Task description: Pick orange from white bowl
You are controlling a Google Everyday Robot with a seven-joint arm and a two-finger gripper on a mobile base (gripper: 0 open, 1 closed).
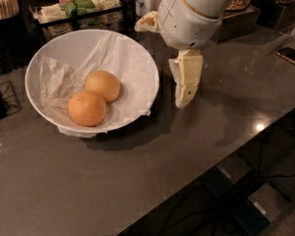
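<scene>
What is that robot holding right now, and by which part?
Nothing. The gripper hangs beside the white bowl; the orange lies inside it, untouched.

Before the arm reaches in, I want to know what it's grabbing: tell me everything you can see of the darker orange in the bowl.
The orange is round, whole and unpeeled, deep orange with dull skin. It lies low in the white bowl, on crumpled paper, toward the near left, touching the paler orange behind it. The gripper hangs outside the bowl to the right, clear of the fruit.
</scene>
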